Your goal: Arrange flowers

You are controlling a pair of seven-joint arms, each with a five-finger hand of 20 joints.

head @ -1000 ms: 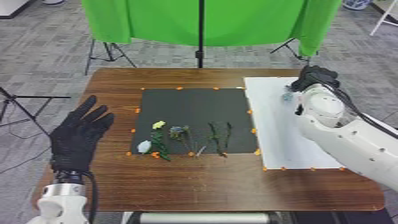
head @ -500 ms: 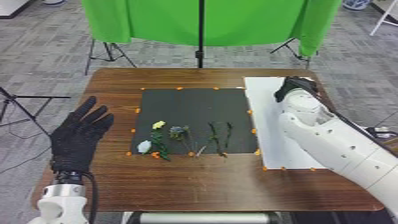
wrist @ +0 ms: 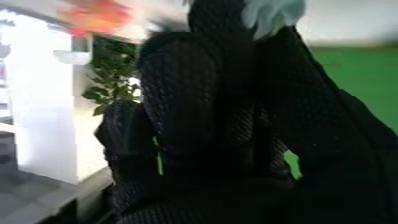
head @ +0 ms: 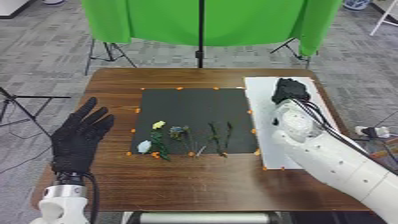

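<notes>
"One brown table [head: 204,187] reaches from beside the left hand [head: 75,142] to below the right hand [head: 290,90], yes?"

"Yes. The white sheet [head: 262,100] is under the right hand, and the dark mat [head: 191,107] is to that hand's left."

"How are the hands?"

"The left one is narrow, with straight fingers. In the wrist view, the right hand [wrist: 178,100] is narrow and pinches a pale blue flower [wrist: 271,15] at its tips."

"And the other flowers?"

"They lie on the mat, between both hands: the yellow flower [head: 158,124], the bluish flower [head: 177,131], two thin stems [head: 214,136], and the white flower [head: 144,146], close to the left hand."
</notes>
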